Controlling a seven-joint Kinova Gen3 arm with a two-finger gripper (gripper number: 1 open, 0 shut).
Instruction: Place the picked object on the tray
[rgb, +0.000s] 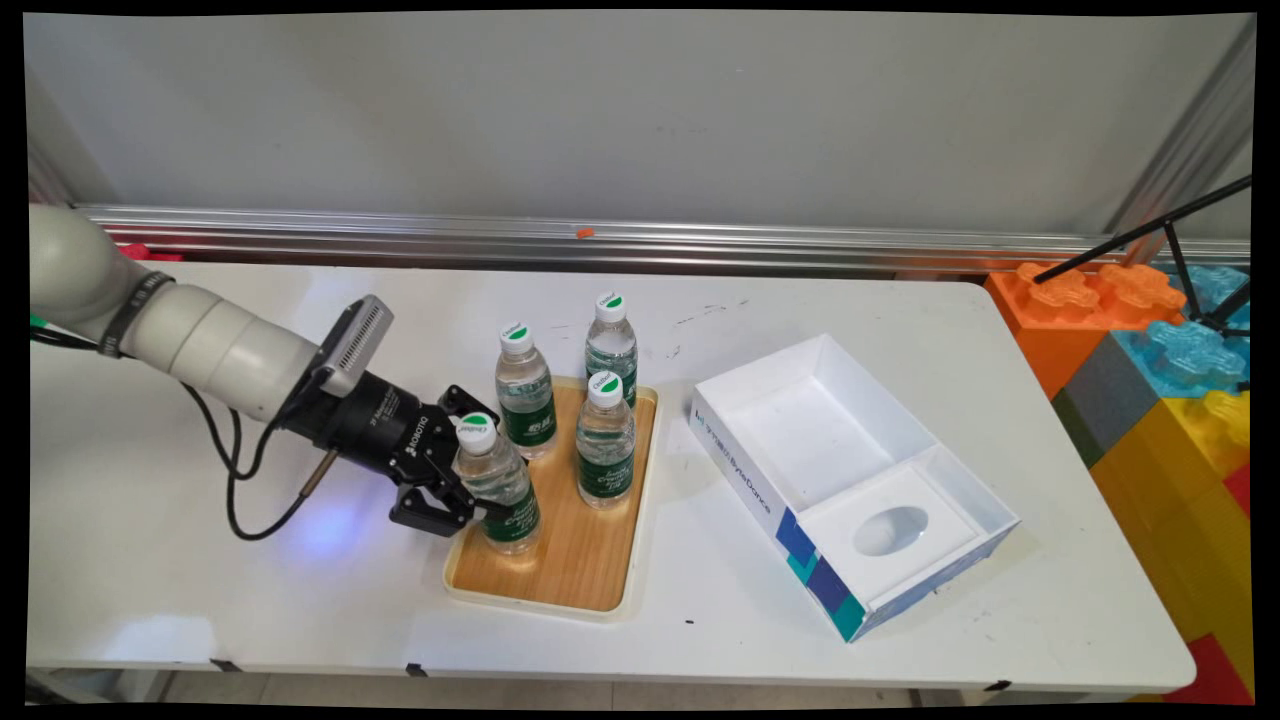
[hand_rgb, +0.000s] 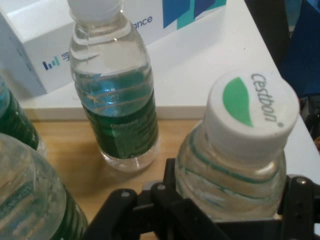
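My fingers (rgb: 462, 478) are pinched on the near-left water bottle (rgb: 497, 487), one finger on its far side, one on its near side, gripping the body well below the white cap with the green leaf mark. That bottle leans: long axis off vertical, cap tipped toward the left, base resting at the tray's near-left part. In the hand view its cap (hand_rgb: 248, 109) sits right above my linkage.

Wooden tray (rgb: 585, 560) with a cream rim holds four bottles total, all clear with green labels and white caps: mine, one at far left (rgb: 525, 391), one at far right (rgb: 611, 344), one in the middle-right (rgb: 604, 441). Those three stand upright, close to each other but apart.

Right of the tray on the white worktop (rgb: 150, 560): one open white box (rgb: 850, 480), blue and teal blocks on its near corner. Two compartments, a large far one and a smaller near one whose insert has an oval hollow. Box and tray apart.
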